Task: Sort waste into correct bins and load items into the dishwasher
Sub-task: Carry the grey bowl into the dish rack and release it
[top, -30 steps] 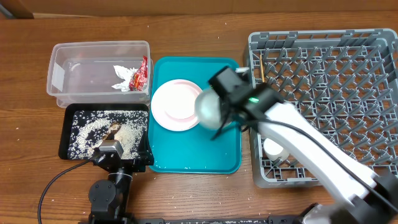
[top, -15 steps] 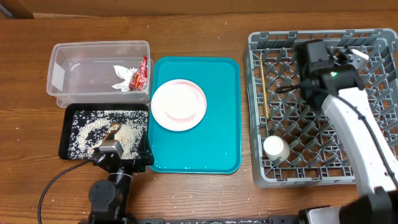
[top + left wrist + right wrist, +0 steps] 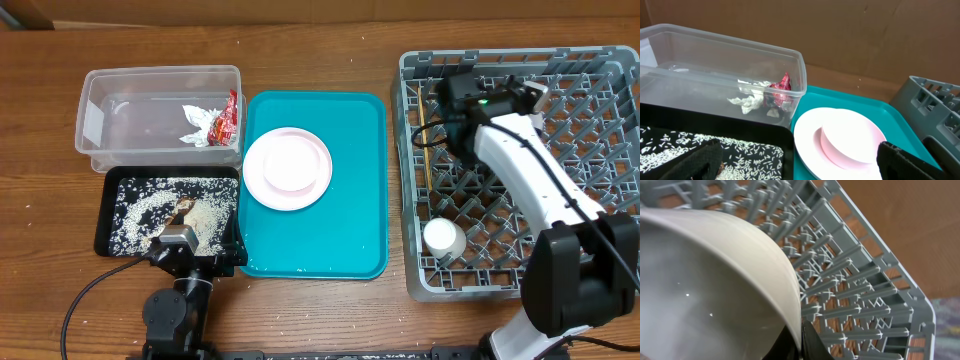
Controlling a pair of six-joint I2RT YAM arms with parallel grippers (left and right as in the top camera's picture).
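The right claw (image 3: 801,345) is clenched on the rim of a white bowl (image 3: 715,280), holding it above the pegs of the grey dish rack (image 3: 600,270), over the middle of its back half. A second ago it carried that bowl over the teal tray (image 3: 350,235), just beside the pink-white plate (image 3: 287,168), which has not moved. A white cup (image 3: 443,238) sits in the rack's front left. The left claw (image 3: 800,162) is spread wide at the near edge of the black tray (image 3: 105,215) of rice (image 3: 140,205).
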